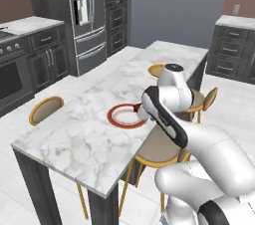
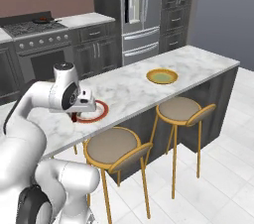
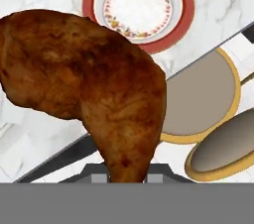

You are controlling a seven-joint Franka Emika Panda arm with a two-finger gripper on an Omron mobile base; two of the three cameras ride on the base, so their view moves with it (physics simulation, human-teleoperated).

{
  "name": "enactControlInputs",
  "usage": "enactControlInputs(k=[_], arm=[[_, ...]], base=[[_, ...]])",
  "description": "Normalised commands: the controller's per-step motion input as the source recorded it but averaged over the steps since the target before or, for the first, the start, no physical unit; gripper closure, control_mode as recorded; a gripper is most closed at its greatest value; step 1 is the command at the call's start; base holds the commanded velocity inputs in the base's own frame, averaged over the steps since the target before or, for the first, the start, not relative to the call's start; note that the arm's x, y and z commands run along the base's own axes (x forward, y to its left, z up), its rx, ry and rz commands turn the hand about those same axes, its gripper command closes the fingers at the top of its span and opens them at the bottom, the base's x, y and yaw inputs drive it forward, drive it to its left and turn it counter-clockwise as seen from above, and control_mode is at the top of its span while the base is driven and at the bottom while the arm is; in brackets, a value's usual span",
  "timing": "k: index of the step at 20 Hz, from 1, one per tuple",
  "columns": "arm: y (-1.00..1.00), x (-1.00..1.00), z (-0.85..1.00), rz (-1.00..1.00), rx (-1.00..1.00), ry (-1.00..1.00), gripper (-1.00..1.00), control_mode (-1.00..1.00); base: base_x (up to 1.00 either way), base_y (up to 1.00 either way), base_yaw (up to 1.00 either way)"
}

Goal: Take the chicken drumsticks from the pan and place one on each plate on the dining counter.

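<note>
A reddish-brown chicken drumstick (image 3: 89,79) hangs large in the hand view, its thin bone end pinched in my gripper (image 3: 126,176), which is shut on it. In the right base view the gripper (image 2: 79,111) holds the drumstick (image 2: 74,117) just above the near edge of the dining counter (image 2: 129,89), beside the red-rimmed plate (image 2: 95,111). That plate (image 3: 138,9) has nothing on it. The yellow-tan plate (image 2: 161,76) lies farther along the counter. The black pan (image 2: 42,20) sits on the stove at the back left, with something reddish in it.
Two yellow-framed stools (image 2: 111,146) (image 2: 181,109) stand along the counter's near side, to the right of the gripper. Another stool (image 1: 46,109) is on the far side. The fridge (image 2: 141,10) and dark cabinets line the back wall.
</note>
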Motion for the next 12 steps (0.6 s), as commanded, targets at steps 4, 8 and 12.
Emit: enactControlInputs(k=[4,8,12], arm=[[0.11,0.75,-0.34,0.09,0.00,0.13,1.00,-1.00],[0.18,0.71,-0.28,0.08,0.00,0.08,1.00,-1.00],[0.26,0.53,-0.17,0.03,0.00,0.03,1.00,-1.00]], base=[[0.00,0.00,0.00],[0.00,0.00,0.00],[0.00,0.00,0.00]])
